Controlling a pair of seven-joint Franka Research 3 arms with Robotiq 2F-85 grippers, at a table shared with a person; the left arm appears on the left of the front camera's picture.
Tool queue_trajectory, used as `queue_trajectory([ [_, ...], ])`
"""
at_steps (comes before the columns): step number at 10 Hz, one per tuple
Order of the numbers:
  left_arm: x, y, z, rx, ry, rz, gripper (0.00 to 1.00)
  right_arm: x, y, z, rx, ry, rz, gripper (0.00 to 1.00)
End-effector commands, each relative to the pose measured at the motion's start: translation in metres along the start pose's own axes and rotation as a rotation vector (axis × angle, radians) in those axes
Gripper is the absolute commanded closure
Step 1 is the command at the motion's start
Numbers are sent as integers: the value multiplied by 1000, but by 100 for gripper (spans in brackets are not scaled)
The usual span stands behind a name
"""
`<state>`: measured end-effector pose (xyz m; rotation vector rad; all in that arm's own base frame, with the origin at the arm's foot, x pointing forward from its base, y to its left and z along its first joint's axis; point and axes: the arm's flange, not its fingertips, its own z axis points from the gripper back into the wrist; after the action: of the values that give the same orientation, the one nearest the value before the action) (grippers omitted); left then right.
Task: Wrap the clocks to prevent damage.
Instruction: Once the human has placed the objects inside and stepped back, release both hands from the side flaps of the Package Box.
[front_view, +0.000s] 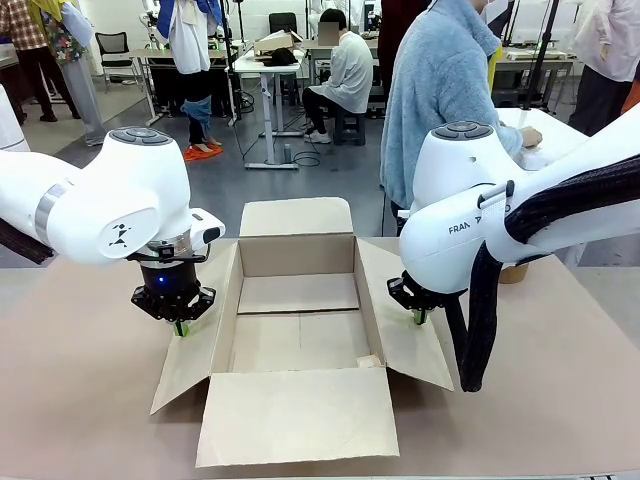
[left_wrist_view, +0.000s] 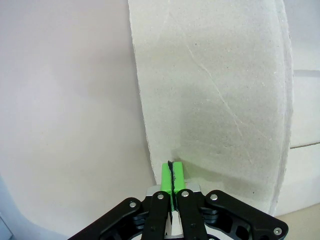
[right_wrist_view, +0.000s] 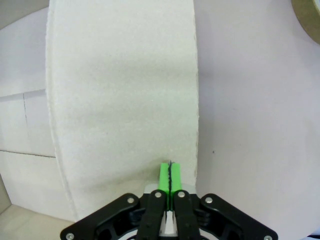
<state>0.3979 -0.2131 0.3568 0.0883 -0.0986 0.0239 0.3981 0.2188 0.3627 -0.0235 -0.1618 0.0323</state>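
You face a matt brown paper-covered table (front_view: 80, 400) in a grey-floored workroom with desks behind. A person in a fuzzy pale-blue sweater (front_view: 440, 100) stands at its far side. At centre sits an open, plain cardboard box (front_view: 297, 256), its four flaps splayed outward. Your left gripper (front_view: 180, 328), green pads pressed together, points down at the left flap (front_view: 195, 360) near its outer edge. The right gripper (front_view: 420, 318), likewise pressed together, points at the right flap (front_view: 405, 345).

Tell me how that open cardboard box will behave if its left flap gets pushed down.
The cardboard box holds almost nothing, so it's probably light and may slide. Its left flap is thin sheet hinged at a crease: likely to bend there, then spring back.
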Motion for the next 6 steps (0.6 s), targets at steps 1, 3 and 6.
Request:
queue_trajectory([
  [1, 0, 0, -1, 7, -5, -10, 100, 0, -1, -1, -3, 4, -2, 99],
  [3, 0, 0, -1, 7, -5, -10, 100, 0, -1, -1, -3, 4, -2, 99],
  [6, 0, 0, -1, 7, -5, -10, 100, 0, -1, -1, -3, 4, -2, 99],
])
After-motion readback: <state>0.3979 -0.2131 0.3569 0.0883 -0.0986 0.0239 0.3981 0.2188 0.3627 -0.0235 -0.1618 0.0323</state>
